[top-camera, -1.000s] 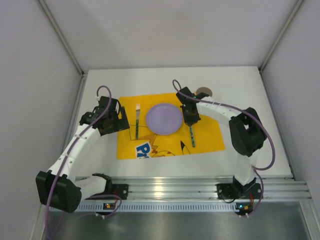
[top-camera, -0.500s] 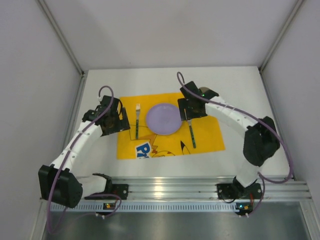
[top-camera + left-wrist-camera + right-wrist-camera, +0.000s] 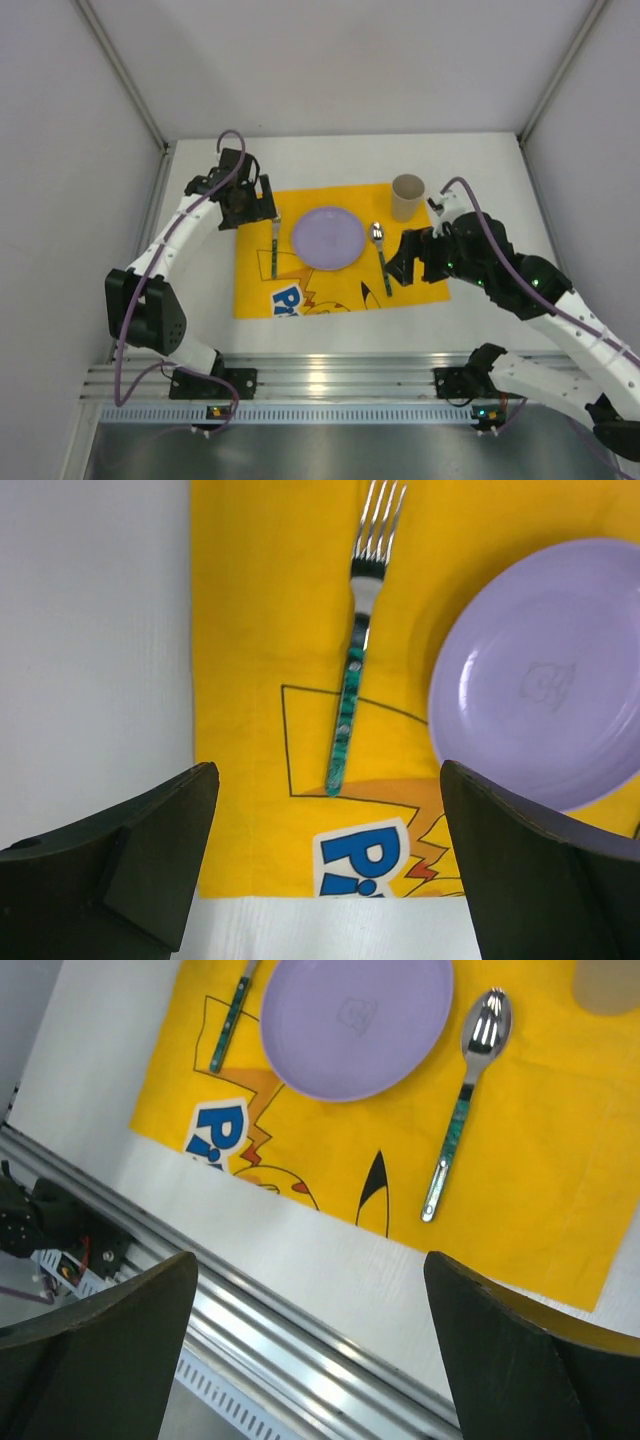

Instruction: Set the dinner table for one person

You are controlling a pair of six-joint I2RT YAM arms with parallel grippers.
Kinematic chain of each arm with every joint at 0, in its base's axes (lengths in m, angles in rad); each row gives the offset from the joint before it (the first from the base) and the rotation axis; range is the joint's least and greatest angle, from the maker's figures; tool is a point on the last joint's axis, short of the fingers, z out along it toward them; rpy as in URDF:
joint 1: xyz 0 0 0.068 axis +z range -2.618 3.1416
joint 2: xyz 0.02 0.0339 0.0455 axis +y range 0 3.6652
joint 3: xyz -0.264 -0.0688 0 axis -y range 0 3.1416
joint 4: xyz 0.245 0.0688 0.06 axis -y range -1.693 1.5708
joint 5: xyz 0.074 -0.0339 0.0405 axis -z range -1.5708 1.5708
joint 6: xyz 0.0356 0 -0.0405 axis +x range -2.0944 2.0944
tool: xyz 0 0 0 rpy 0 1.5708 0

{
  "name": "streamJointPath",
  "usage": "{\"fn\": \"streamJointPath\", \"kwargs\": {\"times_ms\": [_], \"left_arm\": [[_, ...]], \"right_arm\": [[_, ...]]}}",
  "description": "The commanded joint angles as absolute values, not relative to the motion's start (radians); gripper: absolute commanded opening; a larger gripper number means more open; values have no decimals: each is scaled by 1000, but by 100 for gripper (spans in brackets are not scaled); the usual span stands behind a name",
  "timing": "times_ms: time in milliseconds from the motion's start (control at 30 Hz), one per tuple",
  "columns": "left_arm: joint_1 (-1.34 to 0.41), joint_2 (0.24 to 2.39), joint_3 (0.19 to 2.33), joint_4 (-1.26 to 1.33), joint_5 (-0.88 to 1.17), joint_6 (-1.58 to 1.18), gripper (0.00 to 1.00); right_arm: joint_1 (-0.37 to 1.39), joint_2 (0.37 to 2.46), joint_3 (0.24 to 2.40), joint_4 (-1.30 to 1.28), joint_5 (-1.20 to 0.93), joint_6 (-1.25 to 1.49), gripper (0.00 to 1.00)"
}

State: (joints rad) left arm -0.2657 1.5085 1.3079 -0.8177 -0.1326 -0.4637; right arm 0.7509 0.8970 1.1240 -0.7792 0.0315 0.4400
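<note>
**Place laid on mat, both grippers empty**

White table [image 3: 490, 180] has its rail [image 3: 330, 375] along the near edge and a yellow mat [image 3: 420, 275] at centre. L gripper [image 3: 326, 770] is over the mat's far-left corner, jaws wide apart w/ nothing between. Fork [image 3: 274, 240] lies left of the plate [image 3: 328, 238], tines pointing away from the arms. Spoon [image 3: 381, 255] lies just right of the plate. Cup [image 3: 407, 196] stands upright at the far-right corner. R gripper [image 3: 308, 1260] – also spread, holding nothing – is near the spoon.

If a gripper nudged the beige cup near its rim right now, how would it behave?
The cup stands upright, taller than wide, on the far right corner of the yellow mat, so a high push would probably tip it and let it roll. It looks thin-walled, so likely light. A low push may wrinkle the mat.
</note>
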Motion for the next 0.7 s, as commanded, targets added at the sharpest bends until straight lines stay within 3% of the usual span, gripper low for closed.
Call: {"fn": "streamJointPath", "kwargs": {"times_ms": [0, 333, 667], "left_arm": [[-273, 1557, 1446, -756, -109, -433, 97], [-279, 1479, 1520, -692, -121, -338, 98], [-279, 1155, 1237, -396, -159, -304, 99]], "right_arm": [[759, 758, 1040, -882, 32, 509, 96], [759, 399, 910, -854, 109, 624, 100], [759, 292, 916, -975, 169, 689, 100]]}}
